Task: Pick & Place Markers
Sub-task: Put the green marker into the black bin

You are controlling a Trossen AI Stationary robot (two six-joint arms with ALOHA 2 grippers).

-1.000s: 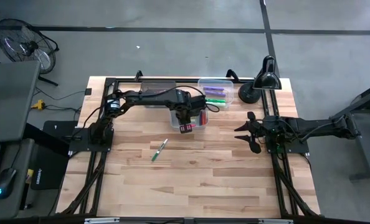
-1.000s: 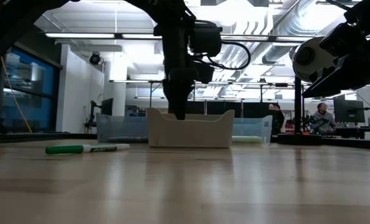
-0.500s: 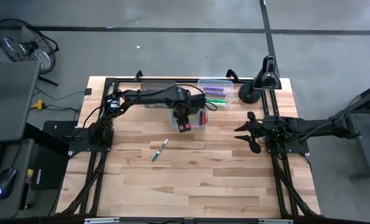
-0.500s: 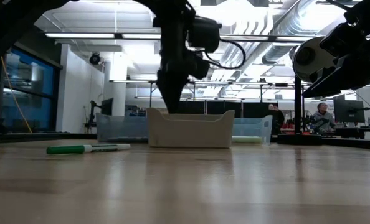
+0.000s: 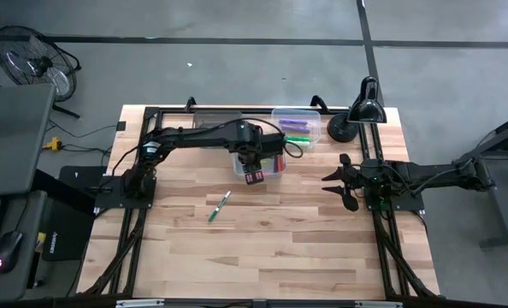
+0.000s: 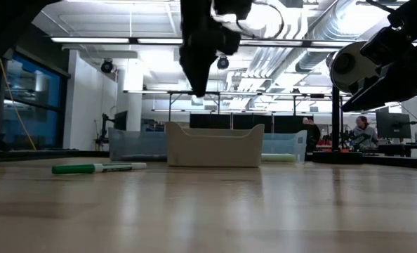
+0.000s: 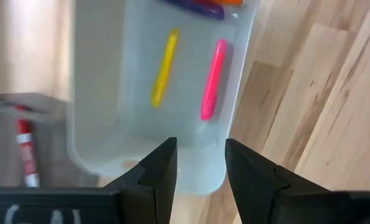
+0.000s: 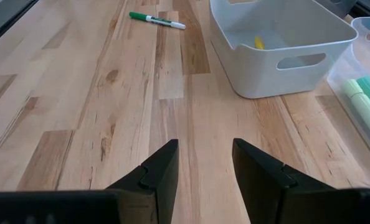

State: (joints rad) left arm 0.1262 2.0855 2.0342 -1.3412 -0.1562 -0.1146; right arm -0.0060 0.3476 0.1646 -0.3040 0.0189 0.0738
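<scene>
Left gripper (image 7: 200, 165) hangs above the white bin (image 5: 258, 162), fingers slightly apart, nothing between them. Directly past the fingertips, a yellow marker (image 7: 164, 67) and a pink marker (image 7: 213, 79) lie on the bin floor. Green marker (image 5: 218, 206) lies on the table (image 5: 280, 248), well clear. Right gripper (image 8: 203, 165) idles, parted, empty.

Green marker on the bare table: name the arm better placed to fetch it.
Left. Its gripper hangs open and empty over the white bin, near the green marker; the right gripper waits farther away.
</scene>
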